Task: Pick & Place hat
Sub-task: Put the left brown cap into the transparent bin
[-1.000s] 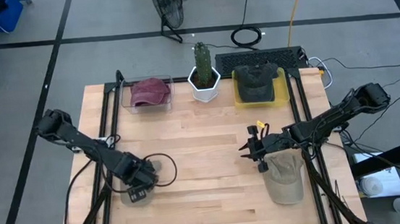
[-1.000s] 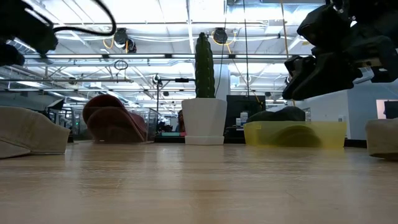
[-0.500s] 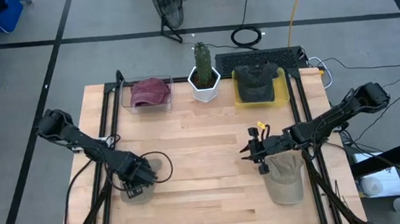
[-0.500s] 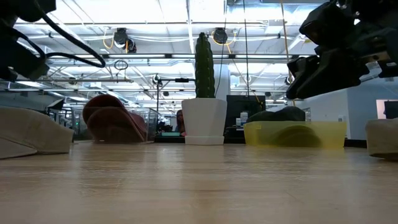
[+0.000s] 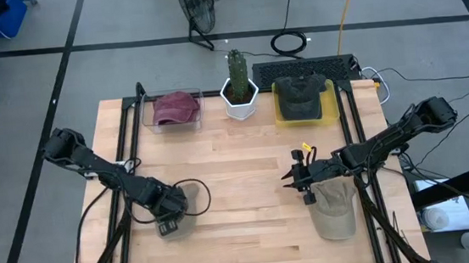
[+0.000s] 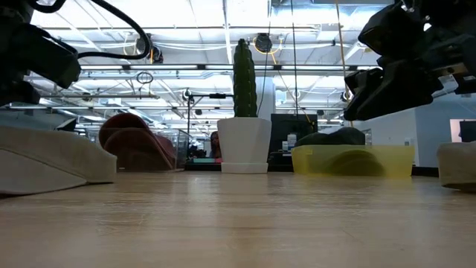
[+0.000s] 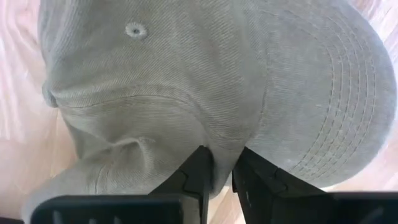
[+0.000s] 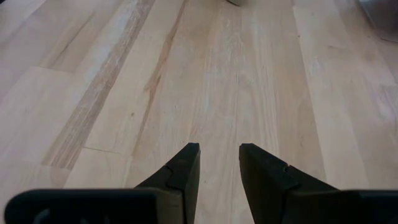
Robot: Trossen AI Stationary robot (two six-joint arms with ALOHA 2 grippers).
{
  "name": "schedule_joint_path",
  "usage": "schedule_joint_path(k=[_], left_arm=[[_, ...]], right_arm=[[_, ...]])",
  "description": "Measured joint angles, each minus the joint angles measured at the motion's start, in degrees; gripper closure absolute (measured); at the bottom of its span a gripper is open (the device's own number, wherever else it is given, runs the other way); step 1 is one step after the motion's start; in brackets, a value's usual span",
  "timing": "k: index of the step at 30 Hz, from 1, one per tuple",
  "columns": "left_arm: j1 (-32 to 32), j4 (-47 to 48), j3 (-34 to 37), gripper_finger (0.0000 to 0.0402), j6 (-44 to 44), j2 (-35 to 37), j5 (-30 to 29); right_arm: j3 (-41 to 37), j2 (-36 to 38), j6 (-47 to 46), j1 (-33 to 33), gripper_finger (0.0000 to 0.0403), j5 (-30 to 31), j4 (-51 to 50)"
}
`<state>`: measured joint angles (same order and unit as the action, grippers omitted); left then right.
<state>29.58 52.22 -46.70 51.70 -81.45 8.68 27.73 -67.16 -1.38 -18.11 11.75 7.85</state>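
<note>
Left gripper (image 7: 219, 169) is pinching a fold of the khaki hat (image 7: 205, 81), well in front of the clear bin (image 5: 173, 111), likely readying a lift. Right gripper (image 8: 217, 163) is hovering over bare table (image 8: 261, 81), fingers slightly parted, empty, waiting.

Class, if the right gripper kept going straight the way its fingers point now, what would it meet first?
Probably bare table. The right gripper aims across empty wood; only a pale object's edge shows far ahead, depth unclear.
</note>
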Motion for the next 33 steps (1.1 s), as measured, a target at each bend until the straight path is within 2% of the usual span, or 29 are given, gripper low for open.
schedule_joint_path(k=[9, 19, 23, 26, 31, 33], left_arm=[[0.0, -0.76, 0.0, 0.0334, -1.19, 0.0, -2.74], [0.0, -3.52, 0.0, 0.0276, -1.75, 0.0, -5.86], [0.0, -4.67, 0.0, 0.0268, -2.82, 0.0, -6.71], [-0.08, -6.07, -0.15, 0.0289, -4.79, -0.01, -6.77], [-2.16, -5.86, -1.54, 0.0381, -8.84, -0.09, -6.0], [-3.66, -5.8, -2.49, 0.039, -10.42, -0.09, -5.24]], right_arm=[[0.0, 0.0, 0.3, 0.0, 0.0303, 0.0, 0.03], [0.0, 0.0, 0.31, 0.0, 0.0303, 0.0, 0.03], [0.0, 0.0, 0.31, 0.0, 0.0303, 0.0, 0.03], [0.0, 0.0, 0.31, 0.0, 0.0303, 0.02, 0.03], [0.0, 0.0, 0.52, 0.0, 0.0303, 0.04, 0.05], [0.0, 0.0, 0.54, 0.0, 0.0303, 0.05, 0.06]])
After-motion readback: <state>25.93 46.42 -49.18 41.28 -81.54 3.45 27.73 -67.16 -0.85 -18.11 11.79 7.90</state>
